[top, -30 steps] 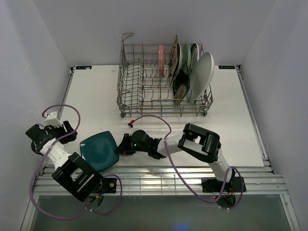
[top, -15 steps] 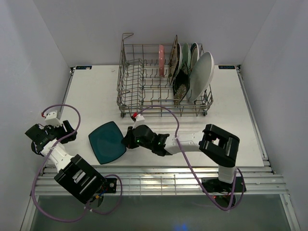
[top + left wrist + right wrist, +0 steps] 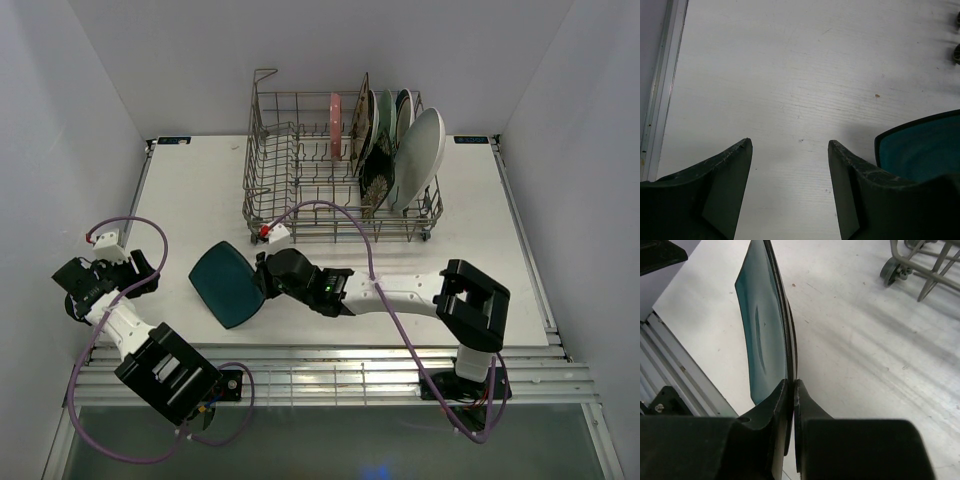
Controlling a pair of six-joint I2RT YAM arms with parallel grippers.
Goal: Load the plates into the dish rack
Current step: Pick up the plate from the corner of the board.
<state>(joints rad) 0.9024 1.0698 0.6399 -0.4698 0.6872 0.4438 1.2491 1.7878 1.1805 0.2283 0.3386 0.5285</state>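
A dark teal square plate [image 3: 225, 284] is held tilted on edge above the table, left of centre. My right gripper [image 3: 262, 280] is shut on its right rim; in the right wrist view the plate [image 3: 765, 325] stands edge-on between the pinched fingers [image 3: 792, 390]. The grey wire dish rack [image 3: 300, 180] stands at the back with several plates upright in it: a pink one [image 3: 335, 118] in the middle, floral ones [image 3: 375, 150] and a large white oval [image 3: 420, 158] in its right end. My left gripper [image 3: 140, 275] is open and empty at the far left; its view shows the teal plate's corner [image 3: 920, 150].
The rack's wheels [image 3: 890, 271] show at the top right of the right wrist view. A slatted metal ledge [image 3: 330, 365] runs along the near table edge. White walls close in both sides.
My right gripper has lifted the teal plate from near flat to tilted on edge and carried it away from the near edge. The left arm has hardly moved.
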